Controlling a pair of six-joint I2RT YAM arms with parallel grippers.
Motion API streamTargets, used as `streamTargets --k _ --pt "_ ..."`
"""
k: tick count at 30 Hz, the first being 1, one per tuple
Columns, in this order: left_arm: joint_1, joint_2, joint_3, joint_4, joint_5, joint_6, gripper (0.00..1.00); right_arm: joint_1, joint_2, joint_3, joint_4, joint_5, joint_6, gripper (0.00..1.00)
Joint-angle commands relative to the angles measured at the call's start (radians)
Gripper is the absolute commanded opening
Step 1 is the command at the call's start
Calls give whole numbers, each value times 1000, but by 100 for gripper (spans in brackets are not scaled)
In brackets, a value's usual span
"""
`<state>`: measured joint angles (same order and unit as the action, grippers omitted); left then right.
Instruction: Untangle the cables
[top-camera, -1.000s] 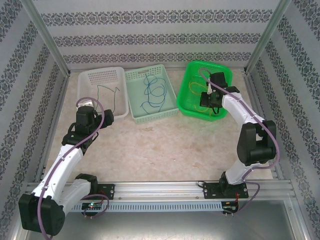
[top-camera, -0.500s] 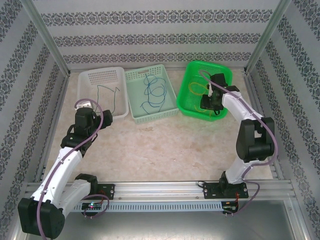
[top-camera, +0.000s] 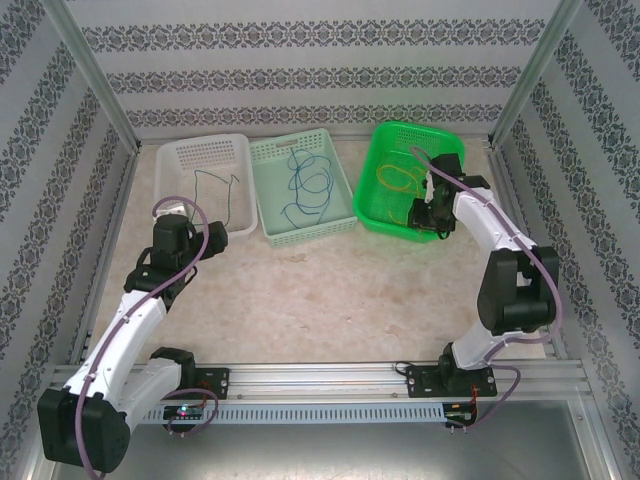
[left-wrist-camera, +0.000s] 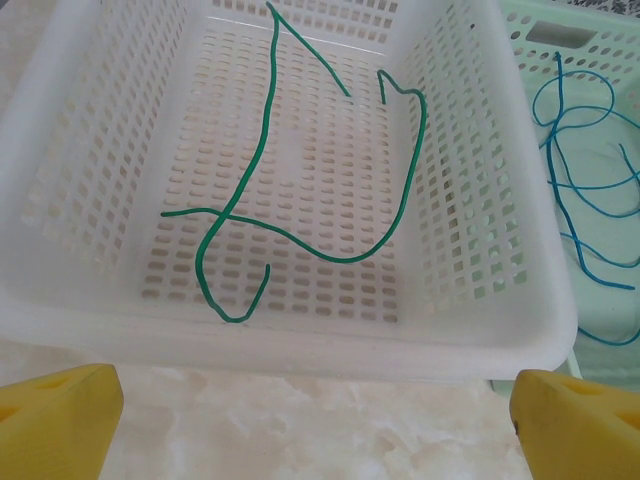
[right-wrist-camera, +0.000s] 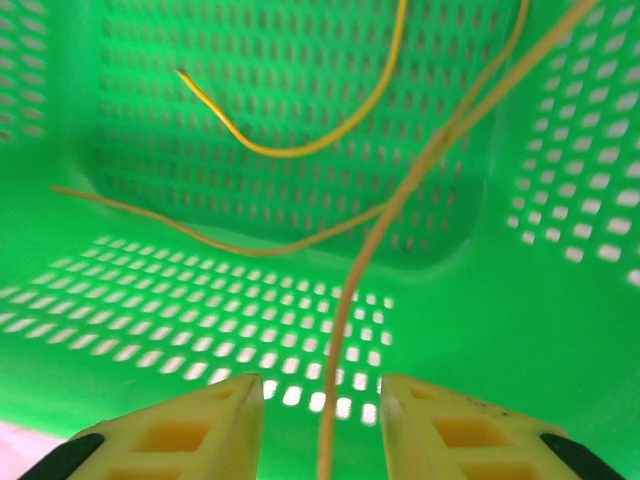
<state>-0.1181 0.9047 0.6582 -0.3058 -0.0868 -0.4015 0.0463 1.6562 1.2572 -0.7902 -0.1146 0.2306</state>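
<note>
Untangling, top view: the right tool (top-camera: 428, 215) is held at the near side of the green basket (top-camera: 372, 190), which stands by the far right corner of the worktop (top-camera: 320, 270), beside the yellow cables (top-camera: 392, 178). The left tool (top-camera: 172, 208) is held before the white basket (top-camera: 205, 150) at the far left.
Left wrist view: the left tool (left-wrist-camera: 316, 382) is spread wide, with nothing gripped. Two dark green cables are laid crossed in the white basket (left-wrist-camera: 300, 345), one with its long axis running near to far.
Right wrist view: the right tool (right-wrist-camera: 322, 395) is partly apart. One yellow cable (right-wrist-camera: 345, 330) is threaded through the gap and not pinched. It is pointed up and away, toward the basket's far right wall.
Step advice: a single strand should be clamped, then raised slowly so the others can be shed.
</note>
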Motion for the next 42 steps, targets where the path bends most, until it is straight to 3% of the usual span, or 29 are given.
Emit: streamTargets --k 1,9,18,26,31,34,36,38,40,42 --pt "-8 -16 -18 9 -5 -17 100 -12 45 -4 -36 -20 -17 36" --pt "-9 -18 -19 5 -16 -13 100 -1 114 27 58 -58 5 0" --pt "-9 -12 -28 14 -16 -23 100 27 62 50 216 56 43 0" --pt "-9 -12 -35 8 -27 -22 100 27 215 38 356 123 45 0" --pt "-9 -14 -41 5 -33 -20 100 31 243 74 328 150 61 1" --pt "-8 -14 -44 9 -30 -24 100 33 250 102 249 118 49 34" --pt "-9 -13 -47 17 -27 -23 100 37 230 88 225 114 33 63" --pt "-9 -9 -45 15 -29 -20 100 38 169 32 259 99 33 74" --pt "-9 -5 -42 10 -33 -14 100 38 87 -30 304 72 38 92" --pt "-8 -4 -40 5 -47 -12 100 41 0 -78 322 57 38 98"
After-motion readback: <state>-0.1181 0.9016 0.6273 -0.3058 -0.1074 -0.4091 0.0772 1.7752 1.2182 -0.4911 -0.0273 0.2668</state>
